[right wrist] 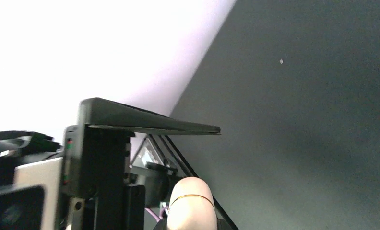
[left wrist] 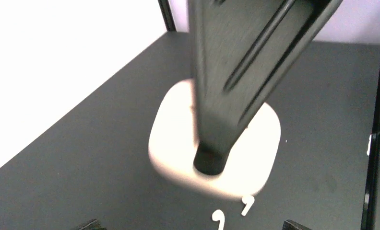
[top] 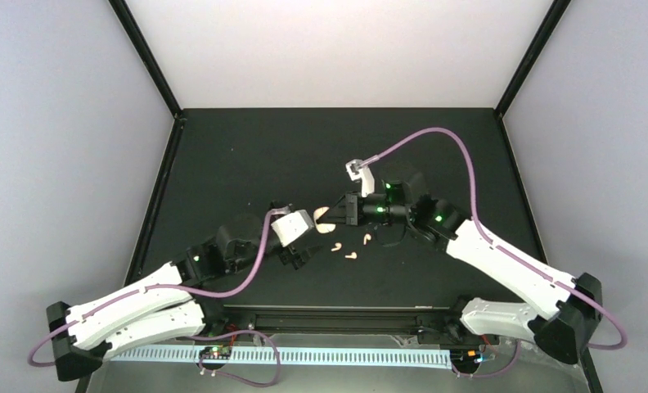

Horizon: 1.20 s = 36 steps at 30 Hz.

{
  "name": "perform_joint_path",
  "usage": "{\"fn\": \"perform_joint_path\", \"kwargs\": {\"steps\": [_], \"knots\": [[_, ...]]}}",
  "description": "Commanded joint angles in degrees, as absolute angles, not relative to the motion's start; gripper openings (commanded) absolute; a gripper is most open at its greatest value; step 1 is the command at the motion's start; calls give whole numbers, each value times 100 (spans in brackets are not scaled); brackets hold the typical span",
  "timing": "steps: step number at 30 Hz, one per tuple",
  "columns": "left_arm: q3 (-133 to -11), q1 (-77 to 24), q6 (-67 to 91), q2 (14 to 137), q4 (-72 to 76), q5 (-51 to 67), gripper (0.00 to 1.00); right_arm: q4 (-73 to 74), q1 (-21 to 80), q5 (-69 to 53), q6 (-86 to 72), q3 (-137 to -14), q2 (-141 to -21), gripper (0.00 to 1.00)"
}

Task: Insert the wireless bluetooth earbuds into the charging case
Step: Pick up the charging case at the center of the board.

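Handling: earbuds (left wrist: 247, 204) look tiny, light, slick; I'd pinch the stem.
My left pincer (left wrist: 190, 225): released wide.
My right pincer (top: 337, 214): over the case (left wrist: 173, 139), grip I cannot tell.

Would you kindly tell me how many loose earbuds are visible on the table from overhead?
3 earbuds: one beside the case, one in the middle and nearest, one furthest right. More may sit hidden inside the case.
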<state>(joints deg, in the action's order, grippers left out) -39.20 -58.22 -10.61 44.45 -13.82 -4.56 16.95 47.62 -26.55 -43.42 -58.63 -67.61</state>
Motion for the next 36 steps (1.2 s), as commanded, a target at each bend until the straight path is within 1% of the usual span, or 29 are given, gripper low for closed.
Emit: {"fn": "perform_joint_path", "kwargs": {"steps": [1,4,9,11,16,17,22,26,28,30,36], "knots": [[-3856,-5845,-549,3868,-1415,-675,99,1107,4796,-2287,-4338,-5736,-6221,1],[-3811,-5845,80,3489,-1369,-645,99,825,4798,-1834,-4098,-5447,-5642,1],[-3532,-5836,1643,3066,-528,-141,99,6,4796,-1365,-3794,-4649,-4525,1],[-3556,-5829,2114,3180,-171,210,99,-240,4796,-1321,-3765,-4404,-4212,1],[-3714,-5804,3014,3989,1212,1807,99,-881,4797,-1587,-3842,-3938,-3775,1],[-3710,-5806,3200,4109,1472,1984,99,-984,4799,-1639,-3863,-3855,-3703,1],[-3683,-5741,3862,4354,2452,2462,99,-1482,4794,-1872,-3915,-3439,-3310,1],[-3854,-5618,4110,4466,2483,2495,98,-1627,4796,-2116,-3883,-3235,-3079,1],[-3902,-5578,4143,4536,2480,2476,93,-1723,4799,-2187,-3929,-3151,-2998,1],[-4000,-5535,4159,4689,2464,2539,85,-1820,4795,-2298,-3980,-3117,-2992,1],[-4188,-5511,4356,5195,2714,2820,70,-2008,4798,-2580,-4144,-3154,-3132,1]]}}
